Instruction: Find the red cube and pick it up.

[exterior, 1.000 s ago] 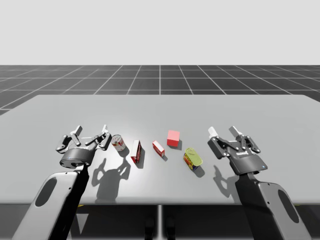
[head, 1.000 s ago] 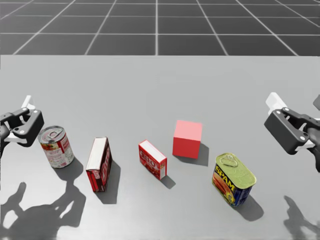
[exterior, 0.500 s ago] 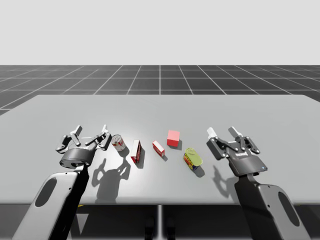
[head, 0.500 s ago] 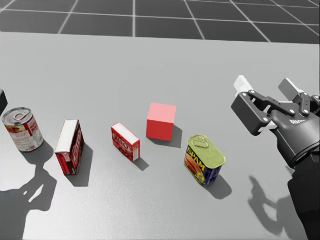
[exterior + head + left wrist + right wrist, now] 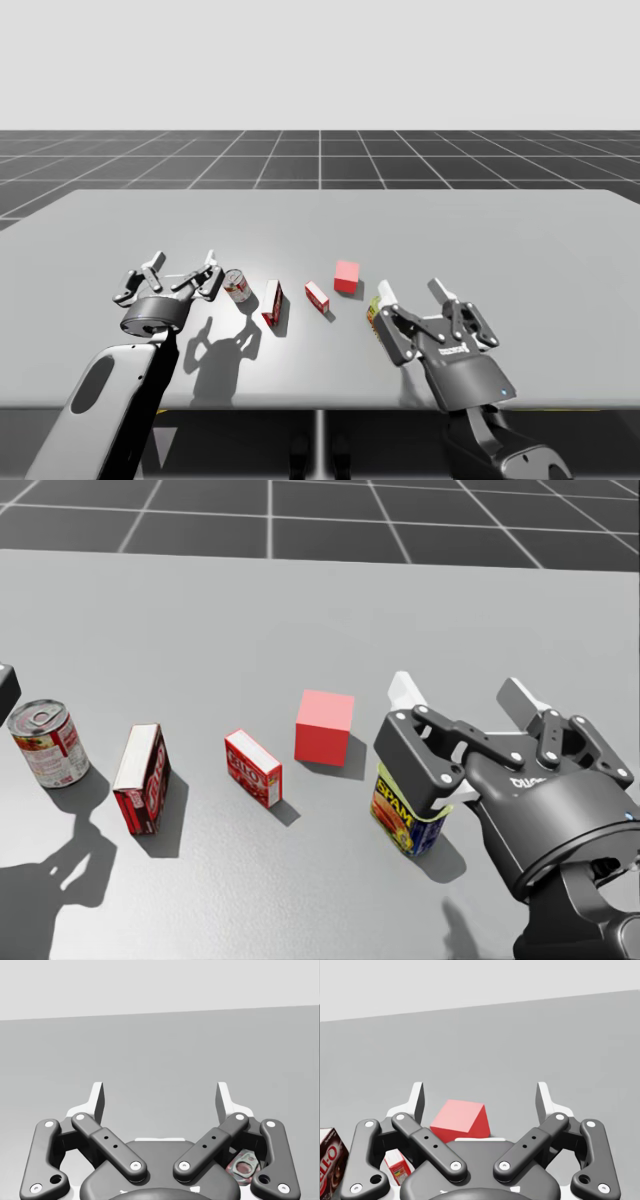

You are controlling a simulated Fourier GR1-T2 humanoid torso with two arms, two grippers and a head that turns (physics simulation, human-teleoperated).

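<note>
1. The cube sits on the table, at 11 o'clock from the right gripper, apart from it.
2. Right gripper: spread, empty.
3. Left gripper: spread, with a can at its 3 o'clock.

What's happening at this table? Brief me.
I'm going for the red cube. My right arm hovers by the yellow-and-blue can, jaws open, the cube ahead of them, untouched on the table. My left arm hangs beside the round can, jaws open and empty.
</note>
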